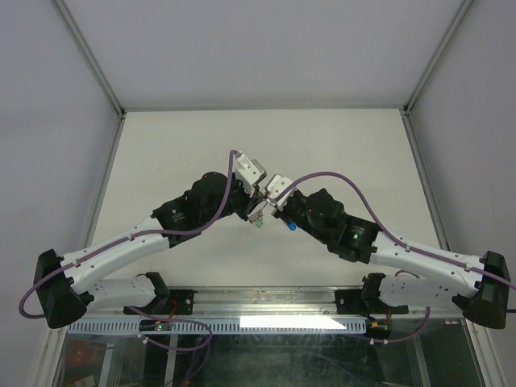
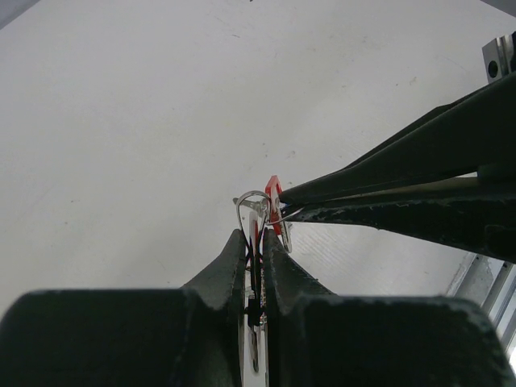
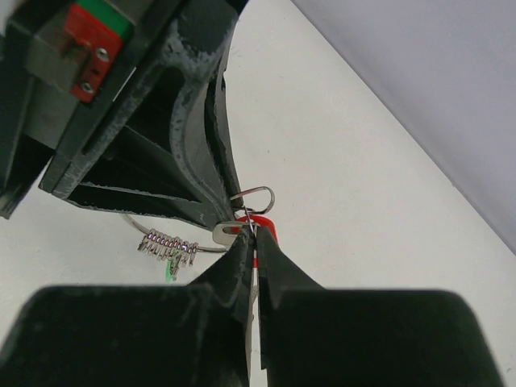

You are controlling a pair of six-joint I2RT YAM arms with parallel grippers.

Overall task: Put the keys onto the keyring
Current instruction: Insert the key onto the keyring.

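Above the middle of the table [image 1: 339,145], the left gripper [image 2: 256,242] is pressed together on the keyring [image 3: 165,242] wire. The right gripper [image 3: 254,242] pinches the red key [image 2: 273,197], mostly hidden, against the ring's loop. The green key [image 1: 259,223] peeks beneath the bunched tags. The blue key [image 1: 288,228] is only a speck beside the right gripper, and I cannot tell what it rests on.

Both arms stretch inward above the table [image 1: 177,145] centre; left gripper [image 2: 256,239] and right gripper [image 3: 251,242] meet tip to tip, jaws closed
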